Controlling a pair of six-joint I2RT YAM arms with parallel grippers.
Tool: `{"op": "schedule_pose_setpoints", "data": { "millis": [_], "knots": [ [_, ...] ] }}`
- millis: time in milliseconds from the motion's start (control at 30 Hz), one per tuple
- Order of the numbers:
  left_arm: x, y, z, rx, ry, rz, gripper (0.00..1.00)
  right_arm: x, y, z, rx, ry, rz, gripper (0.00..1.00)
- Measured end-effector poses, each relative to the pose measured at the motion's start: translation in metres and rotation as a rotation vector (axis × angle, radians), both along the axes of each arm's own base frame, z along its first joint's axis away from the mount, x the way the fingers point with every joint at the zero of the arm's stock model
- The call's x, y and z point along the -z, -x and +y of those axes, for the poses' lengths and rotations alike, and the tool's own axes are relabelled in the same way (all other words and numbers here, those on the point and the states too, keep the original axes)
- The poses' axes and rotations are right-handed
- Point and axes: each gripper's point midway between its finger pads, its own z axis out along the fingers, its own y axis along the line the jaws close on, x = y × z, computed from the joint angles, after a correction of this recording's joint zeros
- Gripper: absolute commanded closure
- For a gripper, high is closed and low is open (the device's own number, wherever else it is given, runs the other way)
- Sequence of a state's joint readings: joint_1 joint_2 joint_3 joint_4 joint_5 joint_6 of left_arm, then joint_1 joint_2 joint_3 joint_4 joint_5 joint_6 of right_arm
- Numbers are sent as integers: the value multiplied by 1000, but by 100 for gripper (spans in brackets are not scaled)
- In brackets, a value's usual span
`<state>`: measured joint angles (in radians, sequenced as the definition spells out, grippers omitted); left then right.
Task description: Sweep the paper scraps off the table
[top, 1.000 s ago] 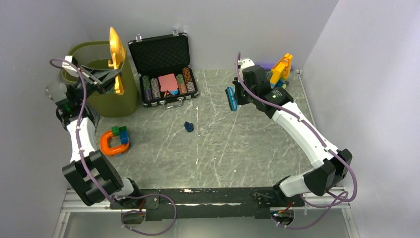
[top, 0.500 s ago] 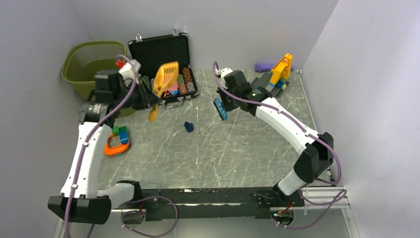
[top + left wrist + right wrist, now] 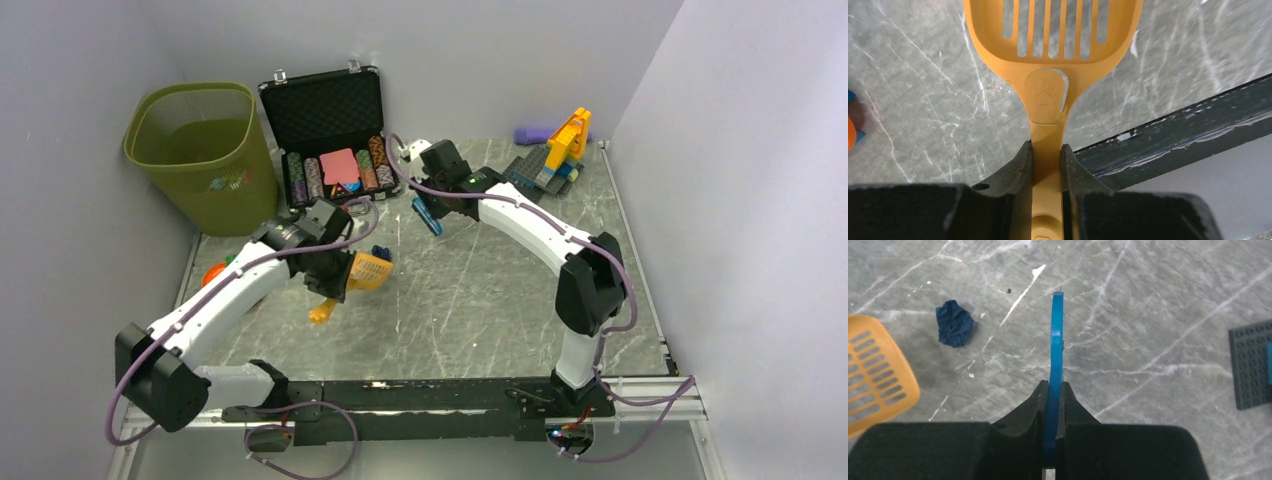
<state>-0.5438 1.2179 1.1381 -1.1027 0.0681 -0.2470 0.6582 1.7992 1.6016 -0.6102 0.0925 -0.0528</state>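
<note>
Left hand holds scoop; case holds chips.

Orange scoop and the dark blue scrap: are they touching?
Apart. The right wrist view shows a strip of bare table between the orange scoop and the dark blue scrap.

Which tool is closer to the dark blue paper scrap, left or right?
Left. The left tool is just near-left of the dark blue paper scrap, its orange scoop beside it; the right tool, gripping a blue brush, sits farther off behind-right.
</note>
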Motion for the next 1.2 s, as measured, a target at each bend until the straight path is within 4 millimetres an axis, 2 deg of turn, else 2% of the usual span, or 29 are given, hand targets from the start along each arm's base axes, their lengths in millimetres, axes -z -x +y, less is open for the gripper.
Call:
{"op": "schedule_pose_setpoints", "data": {
  "millis": [100, 200, 400, 600, 700, 933, 1100, 1200],
  "knots": [
    [25, 7, 1, 24, -70, 72, 100, 11, -7, 16, -47, -19, 20, 100],
    [43, 10, 6, 24, -122, 125, 100, 14, -13, 34, -88, -65, 28, 100],
    [63, 4, 4, 23, -164, 173, 100, 20, -19, 72, -175, -193, 36, 100],
    [72, -1, 2, 34, -183, 193, 100, 37, -19, 98, -241, -240, 51, 100],
    [73, -5, -1, 37, -182, 187, 100, 47, -16, 104, -261, -244, 66, 100],
    [77, -14, -3, 39, -195, 173, 100, 66, 11, 112, -343, -291, 157, 100],
    [77, -18, -3, 36, -197, 161, 100, 59, 27, 111, -361, -361, 254, 100],
    [79, -20, -5, 37, -191, 143, 100, 44, 40, 108, -357, -443, 327, 100]
  ]
}}
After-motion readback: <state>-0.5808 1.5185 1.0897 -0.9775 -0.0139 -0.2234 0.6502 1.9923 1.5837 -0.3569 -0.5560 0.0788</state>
